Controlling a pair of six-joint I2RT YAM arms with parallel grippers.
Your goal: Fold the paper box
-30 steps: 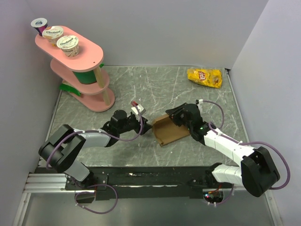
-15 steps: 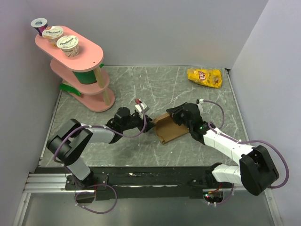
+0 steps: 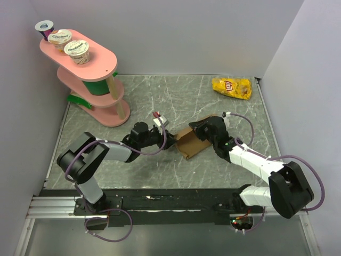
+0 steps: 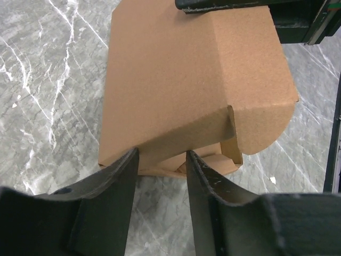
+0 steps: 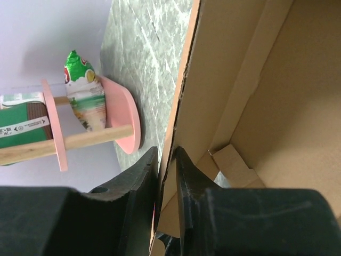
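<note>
You have the paper box (image 3: 191, 144) lying part-folded near the centre of the counter (image 3: 133, 170). At its 1 o'clock corner your right end effector (image 3: 201, 128) pinches a raised cardboard wall, fingers nearly together on it. At its 9 o'clock edge your left end effector (image 4: 160, 160) is spread, with the box's edge showing between the fingers. A yellow chip bag (image 3: 232, 87) lies at 1 o'clock, well apart. A pink rack (image 3: 90, 80) stands at 10 o'clock.
</note>
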